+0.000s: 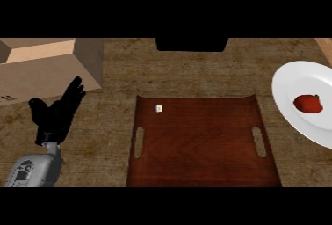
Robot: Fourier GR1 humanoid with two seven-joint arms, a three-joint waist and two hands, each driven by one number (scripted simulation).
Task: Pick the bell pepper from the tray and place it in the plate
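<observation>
A red bell pepper (308, 103) lies on the white plate (292, 88) at the right edge of the head view. The dark wooden tray (202, 145) with two slot handles sits in the middle of the counter, with only a small white tag (158, 107) near its far left corner. My left hand (57, 114) rests open, fingers up, to the left of the tray, touching nothing. My right hand does not show.
A cardboard box (48, 66) stands at the back left, just behind my left hand. A dark rectangular opening (192, 44) lies at the counter's far edge. The plate runs past the right edge of the view.
</observation>
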